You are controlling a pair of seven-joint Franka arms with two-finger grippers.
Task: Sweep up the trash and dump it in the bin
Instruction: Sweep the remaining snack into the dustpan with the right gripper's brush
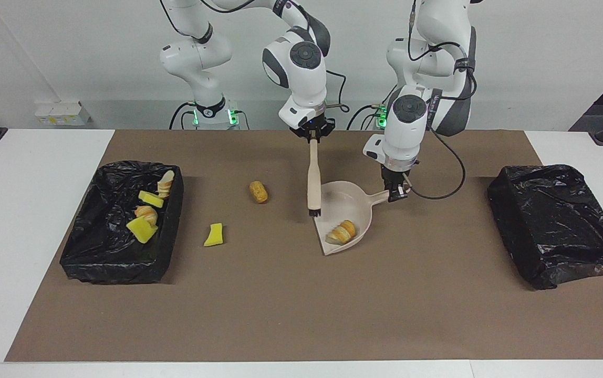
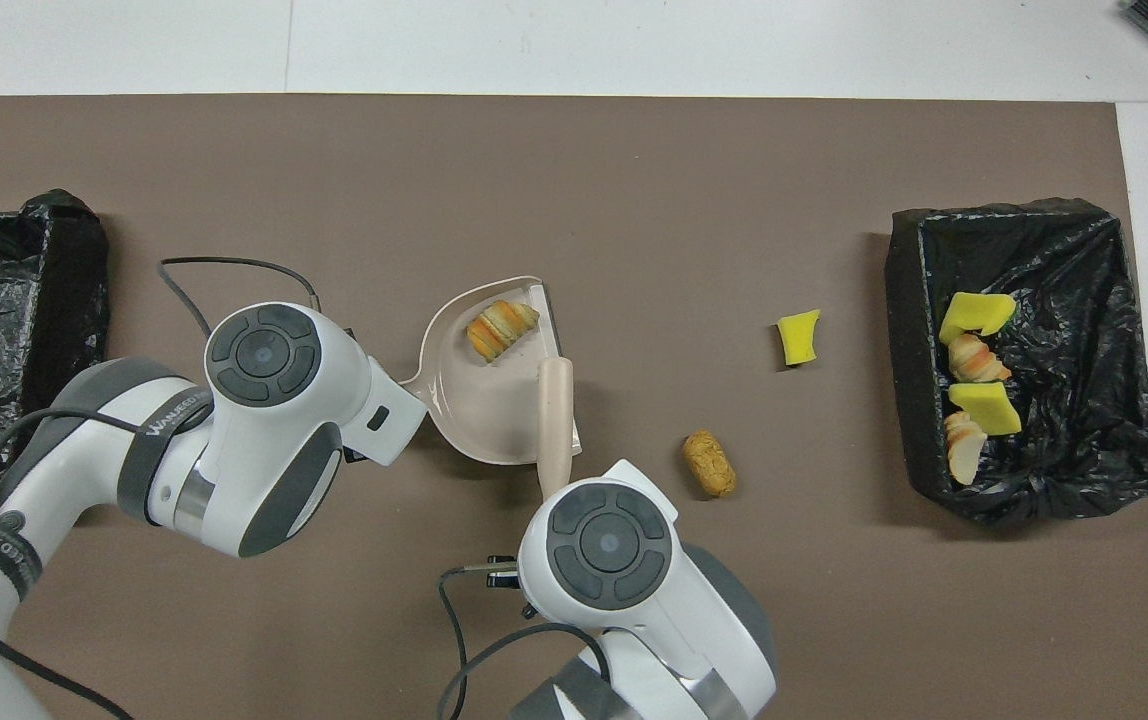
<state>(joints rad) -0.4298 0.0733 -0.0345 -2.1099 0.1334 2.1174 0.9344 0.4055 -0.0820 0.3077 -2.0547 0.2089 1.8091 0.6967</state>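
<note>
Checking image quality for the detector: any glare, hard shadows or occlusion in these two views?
Facing view: even light, soft short shadows beside the filled bin and dustpan; the black liners show small glints. Overhead view: both arm housings cover the claws; the brush, the croissant piece in the pan, the nugget and the yellow sponge chunk stay unobstructed.

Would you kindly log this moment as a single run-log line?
left gripper: shut on dustpan handle | right gripper: shut on brush, raised | in pan: croissant piece | loose: nugget, sponge chunk

White arms (image 1: pixel 301 68), grey joint caps, trailing black cables (image 1: pixel 440 178).
</note>
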